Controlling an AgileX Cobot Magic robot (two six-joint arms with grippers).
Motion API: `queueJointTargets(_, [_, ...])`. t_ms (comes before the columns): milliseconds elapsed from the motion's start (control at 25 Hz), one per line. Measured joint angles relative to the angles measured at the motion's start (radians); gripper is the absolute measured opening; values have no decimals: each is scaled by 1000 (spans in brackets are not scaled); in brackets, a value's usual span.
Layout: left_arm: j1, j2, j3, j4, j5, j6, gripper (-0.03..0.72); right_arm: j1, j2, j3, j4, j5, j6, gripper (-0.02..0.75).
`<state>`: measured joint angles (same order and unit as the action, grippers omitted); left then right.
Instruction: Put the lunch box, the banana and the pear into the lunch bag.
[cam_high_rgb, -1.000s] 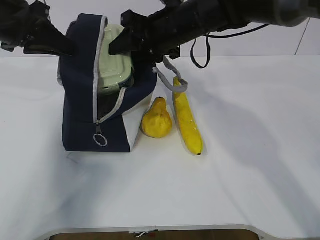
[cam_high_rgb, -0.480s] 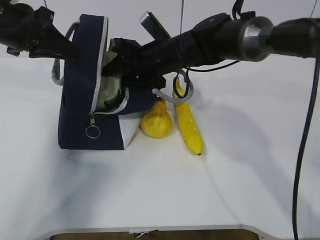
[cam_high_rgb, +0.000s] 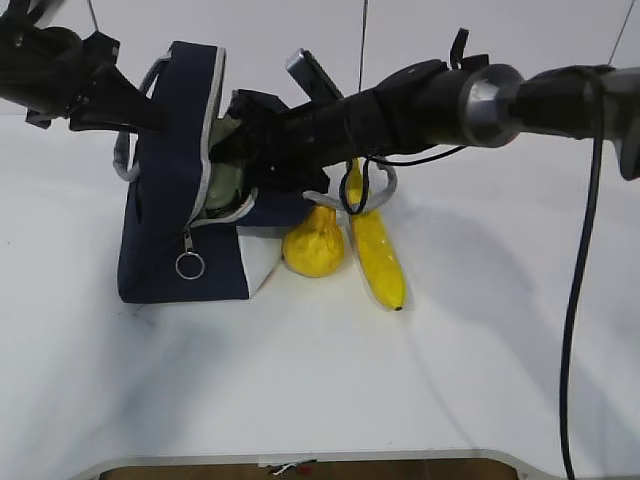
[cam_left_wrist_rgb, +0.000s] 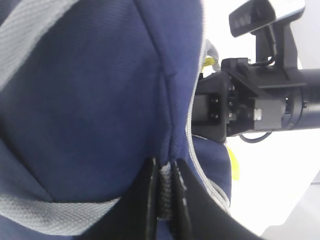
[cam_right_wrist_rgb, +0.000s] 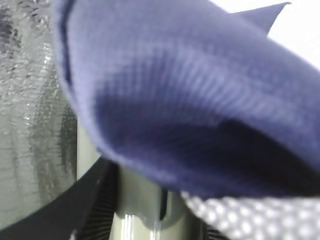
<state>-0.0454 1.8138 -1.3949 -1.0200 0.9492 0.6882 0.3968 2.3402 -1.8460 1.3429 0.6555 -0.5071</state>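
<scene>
Your boxy navy-blue fabric lunch bag (cam_high_rgb: 185, 215) with grey zipper and white lower panels stands on the white surface (cam_high_rgb: 480, 360), its mouth open toward the right. Your right gripper (cam_high_rgb: 232, 150) reaches into that mouth with its jaws clamped on the clear lunch box with the pale sage-green lid (cam_high_rgb: 222, 175), which sits partly inside the bag; in the right wrist view the pale lid (cam_right_wrist_rgb: 135, 200) shows between the dark fingers, under a fold of blue cloth and beside the silver lining (cam_right_wrist_rgb: 30, 100). Your left gripper (cam_left_wrist_rgb: 164, 200) has its jaws pressed together on a grey-edged seam of the bag's upper left side, holding it up. The small plump yellow pear (cam_high_rgb: 314, 241) lies just right of the bag, touching its white panel, and the long yellow banana (cam_high_rgb: 374, 247) lies just beside the pear, dark tip toward you.
</scene>
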Motion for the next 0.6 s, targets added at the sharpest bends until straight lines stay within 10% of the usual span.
queueJointTargets(600, [0,1,0,0,-2,1,19,2,55,-27,43,-27,2,379])
